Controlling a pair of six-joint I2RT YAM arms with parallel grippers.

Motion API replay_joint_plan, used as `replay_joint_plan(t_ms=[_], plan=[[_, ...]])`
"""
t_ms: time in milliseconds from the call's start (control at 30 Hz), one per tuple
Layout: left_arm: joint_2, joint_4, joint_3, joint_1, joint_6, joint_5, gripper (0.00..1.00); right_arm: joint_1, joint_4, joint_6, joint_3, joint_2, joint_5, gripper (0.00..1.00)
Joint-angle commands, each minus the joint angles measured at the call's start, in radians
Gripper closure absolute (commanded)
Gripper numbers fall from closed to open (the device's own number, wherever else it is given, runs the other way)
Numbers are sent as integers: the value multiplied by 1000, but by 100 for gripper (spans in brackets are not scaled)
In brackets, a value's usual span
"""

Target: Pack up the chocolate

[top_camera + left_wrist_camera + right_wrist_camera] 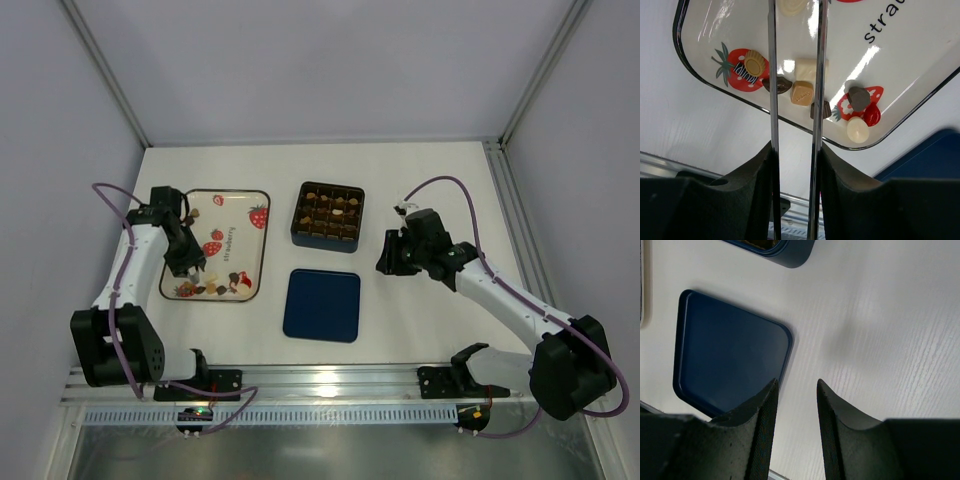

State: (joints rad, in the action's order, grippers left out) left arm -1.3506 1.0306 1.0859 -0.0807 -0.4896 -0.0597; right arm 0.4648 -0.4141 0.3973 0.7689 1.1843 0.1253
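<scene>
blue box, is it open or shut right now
Open: the blue box is uncovered, with chocolate showing in its grid cells, and the blue lid lies flat, apart from it.

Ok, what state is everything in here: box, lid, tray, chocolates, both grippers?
Box: open, some cells filled.
Lid: off, flat on the table.
Chocolates: loose on the tray.
Tray: flat, pieces bunched at its near end.
Left gripper: open, over the chocolates.
Right gripper: open, empty.
</scene>
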Motion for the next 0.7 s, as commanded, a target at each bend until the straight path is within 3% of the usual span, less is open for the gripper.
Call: replay_joint_plan(t_ms=[0, 467, 667], plan=[[-10, -43, 20, -8, 14, 8, 64, 6, 32, -5, 4, -31, -7, 61], [-28, -11, 80, -8, 32, 26, 78, 5, 18, -8, 15, -37, -19, 61], [-15, 37, 152, 1, 40, 47, 79, 6, 5, -8, 24, -40, -29, 61]])
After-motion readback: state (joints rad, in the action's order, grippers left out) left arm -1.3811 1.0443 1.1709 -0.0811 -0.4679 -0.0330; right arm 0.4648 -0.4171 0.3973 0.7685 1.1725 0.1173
